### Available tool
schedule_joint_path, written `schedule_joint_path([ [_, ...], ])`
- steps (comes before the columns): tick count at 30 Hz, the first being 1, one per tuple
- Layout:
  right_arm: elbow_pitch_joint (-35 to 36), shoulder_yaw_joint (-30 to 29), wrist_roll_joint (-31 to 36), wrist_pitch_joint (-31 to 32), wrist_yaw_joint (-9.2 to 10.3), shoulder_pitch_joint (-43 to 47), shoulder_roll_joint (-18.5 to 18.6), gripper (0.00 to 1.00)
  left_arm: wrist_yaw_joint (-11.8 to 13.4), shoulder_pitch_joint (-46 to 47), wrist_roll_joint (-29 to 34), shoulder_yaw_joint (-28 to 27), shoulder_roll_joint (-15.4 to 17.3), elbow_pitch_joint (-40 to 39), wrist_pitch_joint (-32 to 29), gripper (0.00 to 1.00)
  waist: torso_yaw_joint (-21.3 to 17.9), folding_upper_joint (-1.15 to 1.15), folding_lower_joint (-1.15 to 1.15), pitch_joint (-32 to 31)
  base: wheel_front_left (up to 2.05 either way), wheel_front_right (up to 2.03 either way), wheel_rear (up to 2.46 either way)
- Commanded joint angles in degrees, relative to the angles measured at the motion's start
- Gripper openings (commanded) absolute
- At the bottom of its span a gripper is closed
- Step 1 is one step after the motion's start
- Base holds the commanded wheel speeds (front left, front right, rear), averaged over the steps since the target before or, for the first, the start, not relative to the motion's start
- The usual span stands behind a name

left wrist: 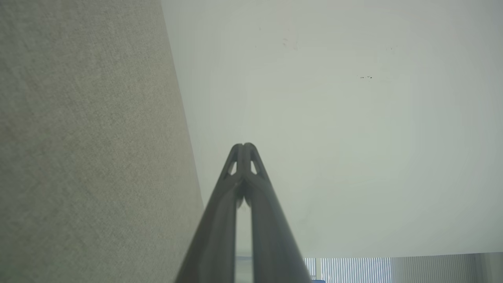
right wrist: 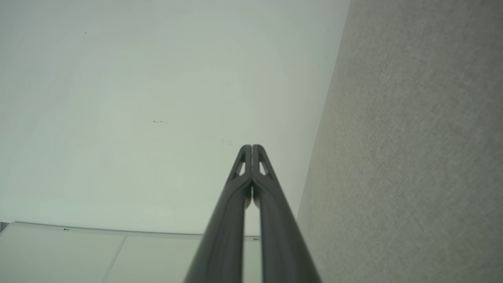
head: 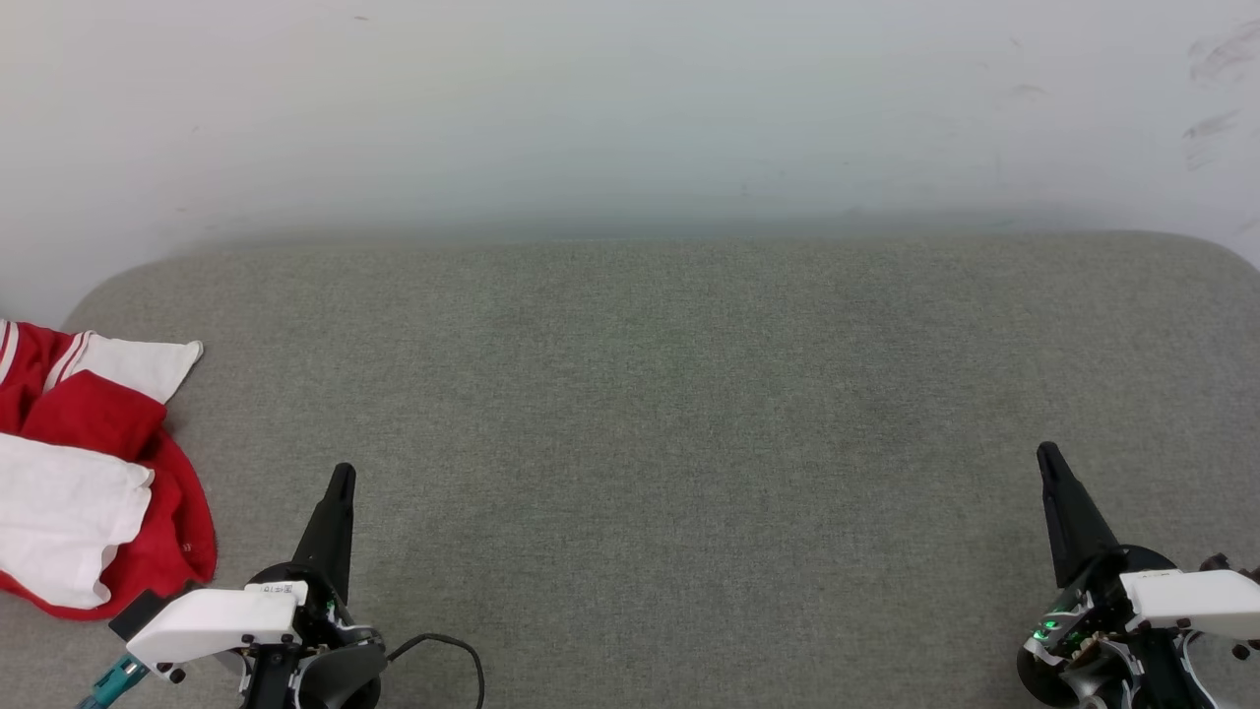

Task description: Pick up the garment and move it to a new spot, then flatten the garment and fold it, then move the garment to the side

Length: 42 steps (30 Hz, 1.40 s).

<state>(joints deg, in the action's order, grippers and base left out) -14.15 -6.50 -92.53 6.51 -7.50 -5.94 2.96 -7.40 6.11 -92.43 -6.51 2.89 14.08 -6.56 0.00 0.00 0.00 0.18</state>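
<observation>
Red garment [head: 94, 414] bunched near left pincer [head: 342, 475]; wrist views face wall [left wrist: 334, 118]

What I see of my rig at the ends of both arms
My left gripper [head: 342, 475] and right gripper [head: 1046, 453] each taper from a round black base to a slim black point. Up close the fingers [left wrist: 218, 228] are smooth dark grey, each with a small triangular window [left wrist: 232, 168] near its tip. A blocky white left housing [head: 212, 622] carries a small printed label [head: 281, 589] and dark screws [head: 175, 675], and a similar white right housing [head: 1191, 601] sits on the other wrist. A black cable [head: 463, 652] loops out from the left base, a teal plug [head: 113, 679] sticks out at the near left, and green lights [head: 1048, 622] glow on the right base
</observation>
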Motion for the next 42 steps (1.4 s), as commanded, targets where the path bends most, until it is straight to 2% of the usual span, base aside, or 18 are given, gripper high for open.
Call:
schedule_joint_path([
  [1, -0.05, 0.03, 0.25, -0.02, 0.02, -0.74, -0.11, 0.00, -0.21, 0.34, 0.03, -0.12, -0.08, -0.04, -0.11, 0.00, 0.00, 0.00, 0.00, 0.00, 0.00, 0.00, 0.00],
  [25, -0.05, 0.03, 0.25, -0.02, 0.02, -0.75, -0.11, 0.00, -0.21, 0.34, 0.03, -0.10, -0.08, -0.04, -0.11, 0.00, 0.00, 0.00, 0.00, 0.00, 0.00, 0.00, 0.00],
  [26, -0.16, 0.01, -0.01, 0.00, 0.00, 0.09, 0.00, 1.00, 0.01, -0.05, 0.00, 0.07, -0.01, 0.17, 0.00, 1.00, 0.00, 0.00, 0.00, 0.00, 0.00, 0.00, 0.00],
  [42, 3.71, 2.41, 0.13, -3.78, 0.01, 2.66, -0.05, 1.00, 0.03, -1.20, 0.47, 4.47, -0.09, -3.36, 3.94, 1.00, 0.21, 0.00, 0.00, -0.03, 0.00, 0.00, 0.00],
])
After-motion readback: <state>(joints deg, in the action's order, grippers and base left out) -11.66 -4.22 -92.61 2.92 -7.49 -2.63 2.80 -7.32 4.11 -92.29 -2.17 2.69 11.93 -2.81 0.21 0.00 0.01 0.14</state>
